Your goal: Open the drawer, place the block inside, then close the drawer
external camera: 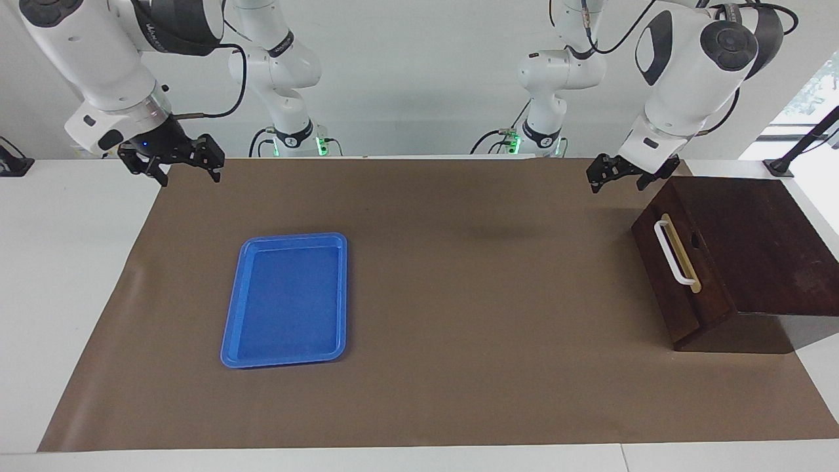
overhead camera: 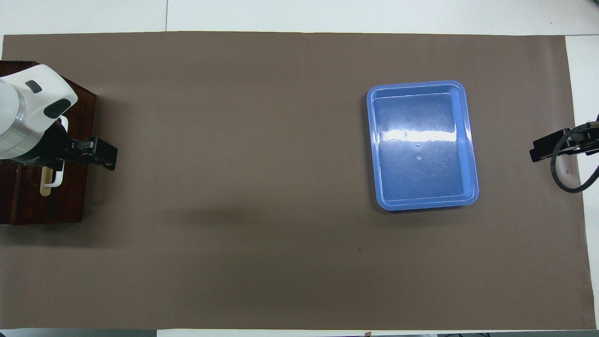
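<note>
The drawer (external camera: 682, 262) is a dark brown wooden front carrying a white bar handle (external camera: 670, 252) on a tan strip, set flush in a dark wooden box (external camera: 754, 242). The box stands at the left arm's end of the table, its front turned toward the table's middle. The drawer is closed.

The left gripper (external camera: 615, 176) hangs in the air above the mat (external camera: 472, 314), beside the box corner nearest the robots. Its fingers are spread, hold nothing and touch nothing.

The right gripper (external camera: 177, 167) hangs over the mat's edge at the right arm's end, fingers spread and empty.

A blue tray (external camera: 239, 308) lies flat toward the right arm's end. Bare mat lies between tray and drawer front.
</note>
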